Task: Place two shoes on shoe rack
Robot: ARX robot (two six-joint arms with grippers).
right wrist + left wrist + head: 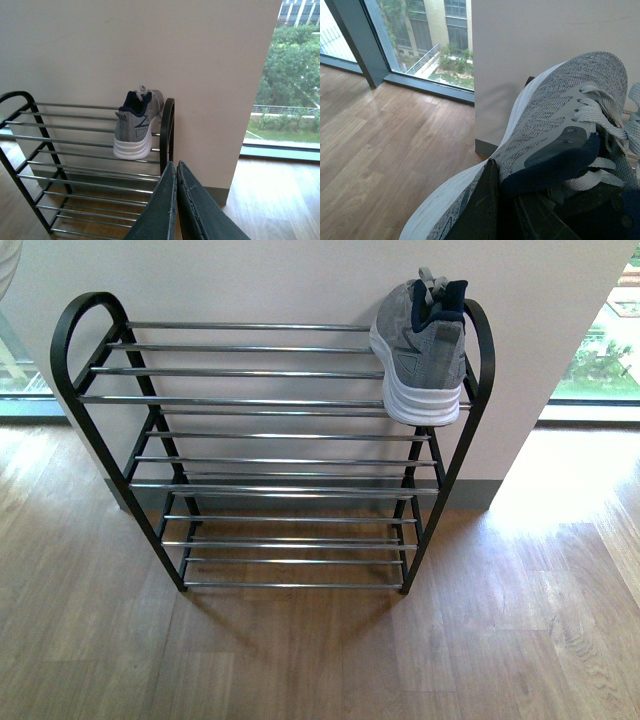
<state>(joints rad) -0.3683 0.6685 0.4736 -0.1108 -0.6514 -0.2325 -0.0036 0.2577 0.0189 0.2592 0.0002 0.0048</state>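
One grey sneaker (420, 350) with a thick white sole rests on the top tier of the black shoe rack (250, 400), at its right end, heel toward me. Neither arm shows in the front view. In the left wrist view my left gripper (504, 176) is shut on the second grey sneaker (560, 115), one dark finger (485, 210) pressed against its side by the navy collar. It hangs above the wooden floor near the wall. My right gripper (176, 165) is shut and holds nothing, standing off from the rack (75, 142) and its sneaker (135, 130).
The rack stands against a pale wall (300, 280) on a wooden floor (320, 660). Floor-length windows (295, 75) flank the wall on both sides. The lower tiers (290, 540) hold nothing.
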